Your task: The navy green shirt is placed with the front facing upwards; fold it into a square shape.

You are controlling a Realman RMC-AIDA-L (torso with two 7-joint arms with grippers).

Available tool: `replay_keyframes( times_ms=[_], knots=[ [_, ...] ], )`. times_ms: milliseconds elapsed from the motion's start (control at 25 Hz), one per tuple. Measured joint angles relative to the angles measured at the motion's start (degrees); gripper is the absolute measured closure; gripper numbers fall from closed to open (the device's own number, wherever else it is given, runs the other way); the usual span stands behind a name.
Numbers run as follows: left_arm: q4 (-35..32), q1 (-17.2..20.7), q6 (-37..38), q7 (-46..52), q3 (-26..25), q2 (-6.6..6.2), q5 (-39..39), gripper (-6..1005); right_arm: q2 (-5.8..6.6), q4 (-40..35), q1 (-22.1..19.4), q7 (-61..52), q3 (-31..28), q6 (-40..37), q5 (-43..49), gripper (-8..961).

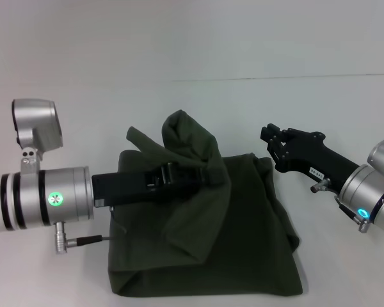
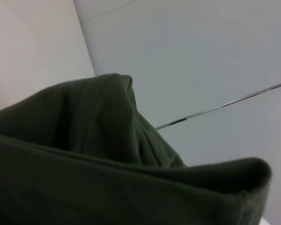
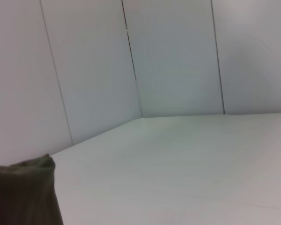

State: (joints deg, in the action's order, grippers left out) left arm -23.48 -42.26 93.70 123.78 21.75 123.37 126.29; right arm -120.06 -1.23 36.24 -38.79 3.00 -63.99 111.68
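The navy green shirt (image 1: 243, 236) lies partly folded into a rough block on the white table (image 1: 83, 77), directly in front of the robot, with one flap of cloth raised in a peak above the rest. The left gripper (image 1: 195, 174) reaches in from the left over the middle of the garment and is clamped on that raised fold, the fabric draping around its fingertips. The right gripper (image 1: 273, 139) hovers just beside the shirt's far right corner, clear of the cloth, its fingers closed and holding nothing.
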Motion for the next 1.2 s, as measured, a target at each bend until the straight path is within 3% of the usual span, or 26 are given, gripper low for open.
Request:
replay_keyframes(
  times_ms=[200, 520, 760, 920, 1080, 1200],
  knots=[
    [1.07, 0.27, -0.64, -1.84, -0.12, 0.37, 0.00, 921, 0.00, 0.00, -0.03, 0.02, -0.02, 0.01, -0.09, 857],
    [2.01, 0.13, -2.08, -2.44, 0.63, 0.30, 0.13, 734, 0.00, 0.00, -0.03, 0.04, -0.02, 0.00, -0.09, 816],
    [0.82, 1.39, 1.65, -2.98, 0.62, -1.85, 0.10, 542, 0.17, -0.16, -0.66, 0.01, -0.01, -1.36, -1.71, 780],
    [-4.29, 3.65, 5.13, -5.15, 0.91, -2.98, 0.34, 383, 0.32, -3.36, -1.52, -2.14, 0.52, -7.73, -1.72, 757],
    [-11.20, 7.37, 8.91, -14.94, 0.89, -3.01, -0.29, 206, 0.43, -10.30, -1.65, -11.91, 4.83, -13.99, -0.38, 700],
    [-14.14, 9.57, 9.17, -21.23, 0.96, -2.67, -0.48, 108, 0.44, -19.30, -1.69, -21.66, 14.60, -21.21, 0.04, 632]
  ],
)
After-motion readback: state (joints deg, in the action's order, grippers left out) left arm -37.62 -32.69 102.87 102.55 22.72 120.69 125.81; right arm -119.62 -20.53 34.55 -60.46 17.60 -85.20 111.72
